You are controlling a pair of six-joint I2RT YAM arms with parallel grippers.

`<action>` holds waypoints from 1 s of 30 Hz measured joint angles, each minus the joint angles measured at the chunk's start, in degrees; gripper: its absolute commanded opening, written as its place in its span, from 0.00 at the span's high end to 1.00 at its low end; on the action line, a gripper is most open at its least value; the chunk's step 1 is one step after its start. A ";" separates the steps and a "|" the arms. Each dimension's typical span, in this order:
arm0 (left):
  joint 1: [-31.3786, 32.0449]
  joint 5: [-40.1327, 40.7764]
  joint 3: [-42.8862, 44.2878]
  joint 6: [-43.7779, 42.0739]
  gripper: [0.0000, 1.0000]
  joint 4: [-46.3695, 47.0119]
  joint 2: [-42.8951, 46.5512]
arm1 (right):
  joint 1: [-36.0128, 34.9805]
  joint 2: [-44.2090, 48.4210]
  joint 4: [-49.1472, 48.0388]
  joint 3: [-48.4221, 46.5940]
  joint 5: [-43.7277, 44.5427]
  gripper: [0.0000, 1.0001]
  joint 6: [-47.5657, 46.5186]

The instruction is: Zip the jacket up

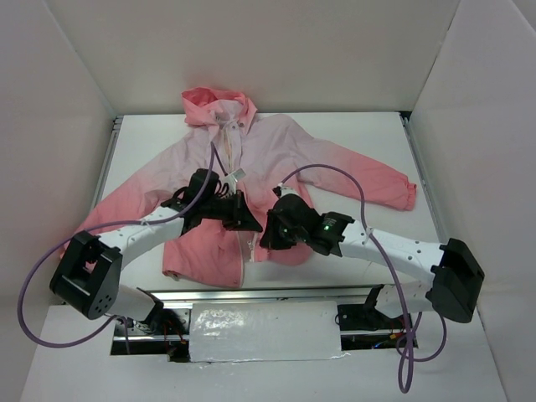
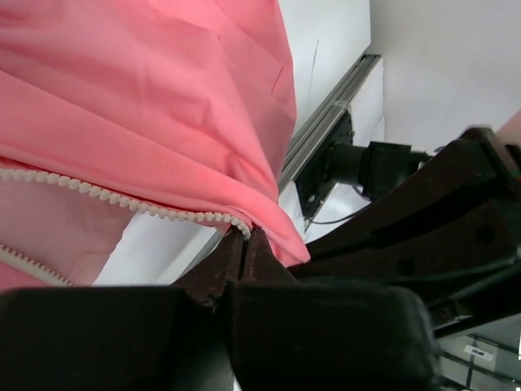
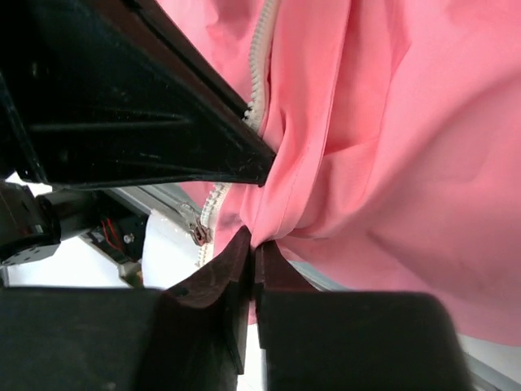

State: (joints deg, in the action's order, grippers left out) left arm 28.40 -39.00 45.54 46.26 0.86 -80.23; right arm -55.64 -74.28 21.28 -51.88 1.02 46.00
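Note:
The jacket [image 1: 276, 155] lies spread on the table, hood at the far side, pale lilac chest and coral hem. Its front is open near the hem. My left gripper [image 1: 249, 223] is shut on the left front edge at the hem, right at the end of the white zipper teeth [image 2: 122, 199]; the pinch shows in the left wrist view [image 2: 247, 235]. My right gripper [image 1: 270, 230] is shut on a fold of the right front panel [image 3: 391, 147], seen in the right wrist view [image 3: 254, 244]. The metal zipper slider [image 3: 198, 235] hangs just left of it.
White walls enclose the table on three sides. A metal rail [image 1: 251, 293] runs along the near table edge. Purple cables [image 1: 360, 188] loop above both arms. The right sleeve [image 1: 385, 180] reaches toward the right wall.

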 measured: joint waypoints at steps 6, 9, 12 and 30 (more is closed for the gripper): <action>0.76 3.69 2.99 -1.01 1.00 -1.64 -1.49 | -0.04 6.75 1.51 0.68 -3.10 0.47 -4.09; 3.08 8.22 3.63 -0.98 1.00 -1.90 -1.46 | -0.24 12.61 -0.13 0.85 -7.26 0.44 -6.78; 6.62 12.35 4.48 -0.90 1.00 -2.23 -1.29 | -0.48 16.52 -3.02 1.53 -10.60 0.45 -9.05; 9.84 15.87 8.90 6.54 1.00 -4.26 -2.34 | -0.66 15.69 -5.20 9.97 7.10 0.41 -4.42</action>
State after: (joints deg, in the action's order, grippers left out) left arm 38.24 -23.14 54.43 52.80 -3.40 -82.56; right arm -56.29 -58.59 16.08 -41.91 8.12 41.58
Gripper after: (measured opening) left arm 0.042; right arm 0.577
